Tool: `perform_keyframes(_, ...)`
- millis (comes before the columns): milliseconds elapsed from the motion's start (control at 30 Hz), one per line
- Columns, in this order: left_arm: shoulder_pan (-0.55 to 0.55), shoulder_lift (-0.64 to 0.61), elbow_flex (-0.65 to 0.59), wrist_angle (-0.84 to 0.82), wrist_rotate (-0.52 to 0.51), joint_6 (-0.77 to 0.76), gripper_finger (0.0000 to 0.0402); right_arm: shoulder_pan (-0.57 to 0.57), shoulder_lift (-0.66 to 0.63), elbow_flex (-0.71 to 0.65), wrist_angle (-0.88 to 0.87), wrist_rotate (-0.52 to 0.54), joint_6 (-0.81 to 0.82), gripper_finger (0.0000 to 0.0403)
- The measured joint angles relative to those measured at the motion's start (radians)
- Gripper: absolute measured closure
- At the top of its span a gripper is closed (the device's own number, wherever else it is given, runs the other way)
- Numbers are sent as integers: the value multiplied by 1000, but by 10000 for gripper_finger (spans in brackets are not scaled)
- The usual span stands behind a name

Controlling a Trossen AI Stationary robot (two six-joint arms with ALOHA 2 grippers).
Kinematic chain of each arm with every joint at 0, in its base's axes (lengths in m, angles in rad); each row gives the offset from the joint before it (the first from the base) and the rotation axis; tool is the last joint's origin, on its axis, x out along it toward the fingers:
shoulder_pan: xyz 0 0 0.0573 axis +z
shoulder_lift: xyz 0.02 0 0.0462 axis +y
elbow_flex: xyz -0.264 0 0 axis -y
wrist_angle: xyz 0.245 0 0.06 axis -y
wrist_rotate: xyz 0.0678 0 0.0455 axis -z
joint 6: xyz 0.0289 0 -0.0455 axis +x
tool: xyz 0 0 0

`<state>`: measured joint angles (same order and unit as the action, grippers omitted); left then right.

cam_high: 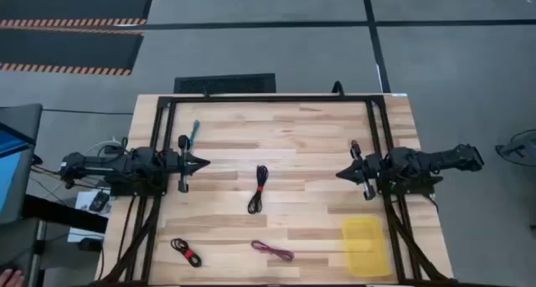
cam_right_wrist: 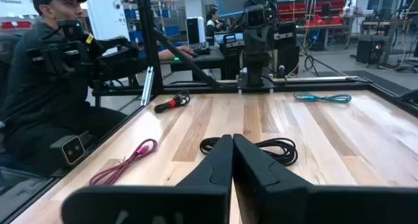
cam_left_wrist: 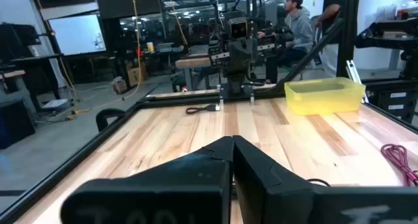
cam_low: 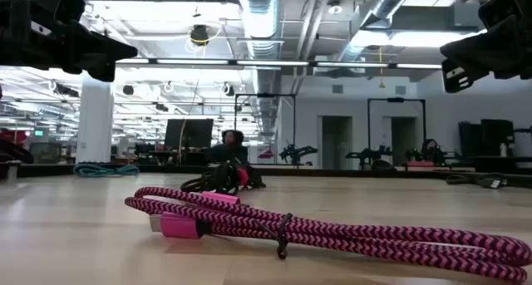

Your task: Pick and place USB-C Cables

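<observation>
Five small cable bundles lie flat on the wooden table. In the high view the teal cable (cam_high: 195, 132) is far left, the black cable with a red band (cam_high: 260, 189) is in the middle, the black-red cable (cam_high: 186, 251) and the magenta cable (cam_high: 272, 250) lie near the front edge, and the short black cable (cam_high: 356, 147) lies by the right arm. My left gripper (cam_high: 205, 163) hovers shut at the table's left, pointing right. My right gripper (cam_high: 339, 175) hovers shut at the right, pointing left. Both are above the table and touch nothing.
A translucent yellow tray (cam_high: 364, 247) sits at the near right corner, in front of the right arm. A black frame (cam_high: 268, 99) runs around the table's edges. A person (cam_right_wrist: 46, 74) sits beyond the table's near side, and bare wood lies between the cables.
</observation>
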<state>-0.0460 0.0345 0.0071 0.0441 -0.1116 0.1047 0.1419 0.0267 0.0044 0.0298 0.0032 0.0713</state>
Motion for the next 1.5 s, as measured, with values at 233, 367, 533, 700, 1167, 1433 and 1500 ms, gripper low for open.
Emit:
perform_keyframes(233,0,0,0,0,0,0,401,0,0,0,0,0,0,369)
perform_keyframes(367,0,0,0,0,0,0,401,0,0,0,0,0,0,369)
perform_keyframes(533,0,0,0,0,0,0,401,0,0,0,0,0,0,369)
perform_keyframes(700,0,0,0,0,0,0,401,0,0,0,0,0,0,369)
perform_keyframes(1167,0,0,0,0,0,0,401,0,0,0,0,0,0,369)
perform_keyframes(1433,0,0,0,0,0,0,401,0,0,0,0,0,0,369)
perform_keyframes(1500,0,0,0,0,0,0,401,0,0,0,0,0,0,369)
